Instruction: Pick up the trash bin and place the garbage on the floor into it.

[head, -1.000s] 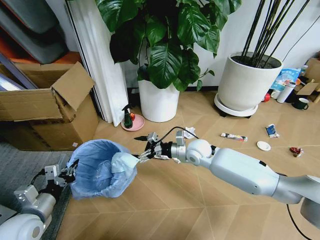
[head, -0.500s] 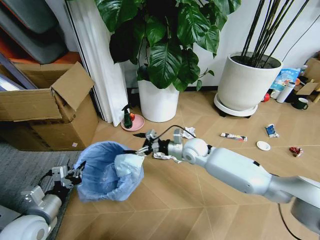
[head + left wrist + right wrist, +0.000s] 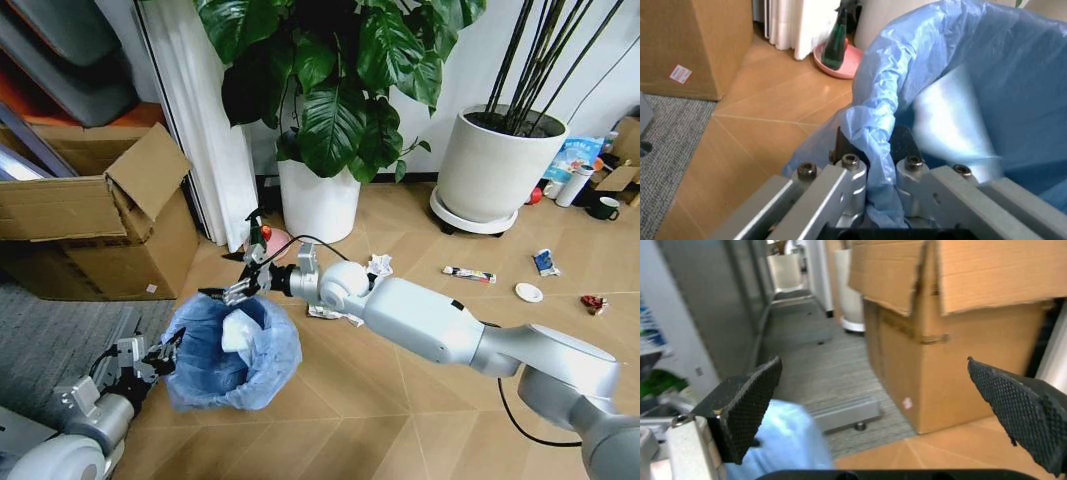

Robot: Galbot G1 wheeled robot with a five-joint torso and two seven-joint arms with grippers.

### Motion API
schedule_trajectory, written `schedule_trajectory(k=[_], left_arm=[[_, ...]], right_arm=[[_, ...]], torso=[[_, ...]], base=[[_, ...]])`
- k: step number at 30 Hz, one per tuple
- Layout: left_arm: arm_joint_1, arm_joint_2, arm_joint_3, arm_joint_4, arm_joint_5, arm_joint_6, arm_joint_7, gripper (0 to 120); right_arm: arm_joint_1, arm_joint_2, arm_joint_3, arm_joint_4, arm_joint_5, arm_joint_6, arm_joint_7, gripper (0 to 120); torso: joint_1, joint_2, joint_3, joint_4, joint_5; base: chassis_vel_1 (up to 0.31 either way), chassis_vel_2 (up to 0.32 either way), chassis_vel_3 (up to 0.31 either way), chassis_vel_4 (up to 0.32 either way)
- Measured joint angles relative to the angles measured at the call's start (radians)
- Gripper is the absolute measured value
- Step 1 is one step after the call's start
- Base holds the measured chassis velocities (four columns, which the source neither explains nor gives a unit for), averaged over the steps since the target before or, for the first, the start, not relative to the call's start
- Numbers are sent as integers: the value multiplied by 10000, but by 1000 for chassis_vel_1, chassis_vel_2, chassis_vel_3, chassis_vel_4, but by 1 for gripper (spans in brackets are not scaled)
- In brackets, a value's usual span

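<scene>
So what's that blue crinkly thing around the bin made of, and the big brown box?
The blue liner on the trash bin looks like thin plastic film: it crinkles, shines a little, and lets light through in the left wrist view. The left gripper pinches its rim. The brown box looks like matte corrugated cardboard, with bent flaps and raw edges.

glossy white arms, black cables

right gripper (image 3: 229, 292) extended far left, fingers (image 3: 747, 407) spread; left gripper (image 3: 160, 356) low, pinched closed.
</scene>
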Motion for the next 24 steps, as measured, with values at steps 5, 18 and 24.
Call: schedule_trajectory(k=[5,18,24], left_arm=[[4,-34,-87,0,0,1,-20,0],[-180,-145,-318,148,-55,-25,-48,0],[-113,-159,-365,155,-63,-34,-55,0]], right_arm=[[-269,-404,561,143,136,-84,616,100],[-5011,-1766,4625,306,-66,-1194,4697,100],[-6382,-947,6190,99,320,-1544,5686,100]], torso=[[0,1,-1,4,0],[-1,1,-2,-1,4],[-1,1,-2,2,2]], base=[[0,0,0,0],[0,0,0,0],[0,0,0,0]])
